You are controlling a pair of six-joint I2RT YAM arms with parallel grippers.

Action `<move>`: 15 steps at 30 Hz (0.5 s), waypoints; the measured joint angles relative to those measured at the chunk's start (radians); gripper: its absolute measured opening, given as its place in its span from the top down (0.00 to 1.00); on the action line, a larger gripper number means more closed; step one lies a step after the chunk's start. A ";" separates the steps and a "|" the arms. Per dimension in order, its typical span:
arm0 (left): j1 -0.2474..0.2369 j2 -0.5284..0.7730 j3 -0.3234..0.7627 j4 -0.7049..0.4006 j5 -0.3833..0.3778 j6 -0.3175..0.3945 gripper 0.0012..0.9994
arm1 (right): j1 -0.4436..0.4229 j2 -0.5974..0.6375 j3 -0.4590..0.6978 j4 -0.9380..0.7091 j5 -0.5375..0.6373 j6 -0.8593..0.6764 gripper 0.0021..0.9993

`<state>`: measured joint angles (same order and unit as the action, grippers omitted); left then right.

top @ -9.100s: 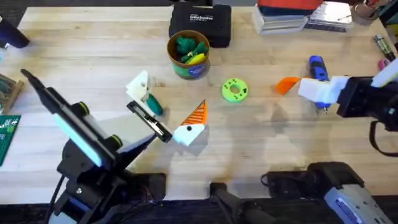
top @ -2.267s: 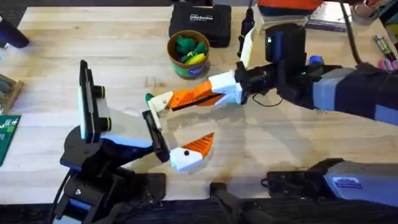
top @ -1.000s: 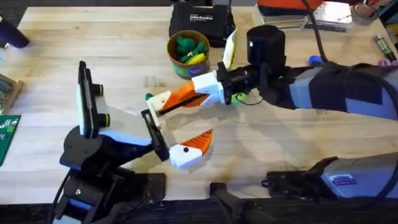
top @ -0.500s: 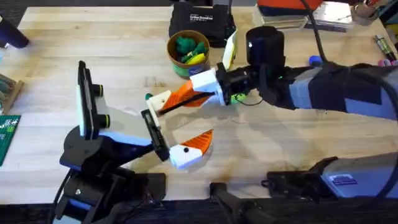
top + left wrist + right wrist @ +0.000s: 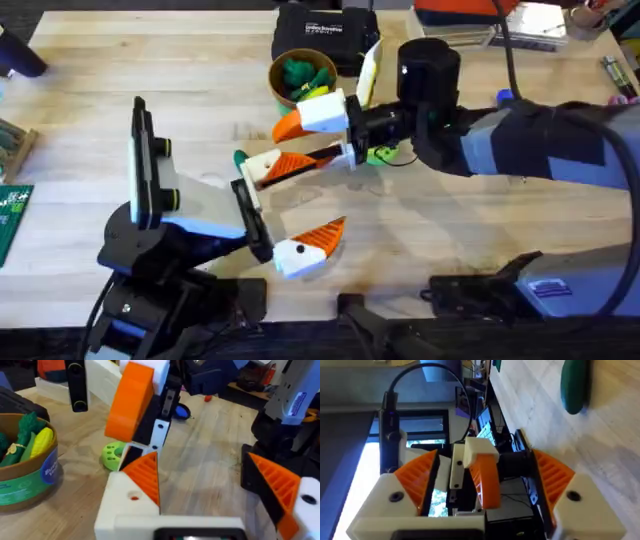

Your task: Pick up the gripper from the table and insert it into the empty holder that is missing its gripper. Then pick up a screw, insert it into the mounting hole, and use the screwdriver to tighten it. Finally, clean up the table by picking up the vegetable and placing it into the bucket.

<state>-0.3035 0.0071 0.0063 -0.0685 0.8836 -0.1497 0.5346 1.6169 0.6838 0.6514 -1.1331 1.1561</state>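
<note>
We can read little. The black case [image 5: 322, 38] at the top of the overhead view carries white lettering too small to make out, and the label on the one bucket [image 5: 303, 88] shows only partial letters in the left wrist view. The bucket holds a green leafy toy and a yellow piece.

One lime-green disc [image 5: 380, 155] lies on the desk [image 5: 200, 70] right of centre. One blue screwdriver [image 5: 506, 97] peeks out behind the right arm.

The gripper [image 5: 263, 166] sits at the upper end of the holder's [image 5: 150, 195] black bracket, left of centre. A second matching finger [image 5: 305, 248] sits at the bracket's lower end. These two stand well apart, so the left gripper [image 5: 200, 460] has its jaws spread.

The right gripper [image 5: 276, 150] has its jaws spread too, one on either side of the gripper.

One vegetable [image 5: 240, 157] lies just beside the gripper.
</note>
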 joint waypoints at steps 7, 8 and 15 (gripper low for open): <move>0.000 0.000 0.000 -0.001 0.009 0.000 0.01 | -0.027 0.000 0.000 0.000 0.023 -0.027 0.01; 0.000 0.000 0.000 -0.001 0.010 0.000 0.01 | -0.042 0.000 0.000 0.000 0.035 -0.040 0.01; 0.000 0.000 0.000 -0.002 0.011 0.000 0.01 | -0.149 -0.027 0.000 -0.031 0.115 -0.190 0.01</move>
<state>-0.3035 0.0073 0.0063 -0.0704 0.8944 -0.1497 0.3857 1.5903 0.6838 0.6200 -1.0179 0.9665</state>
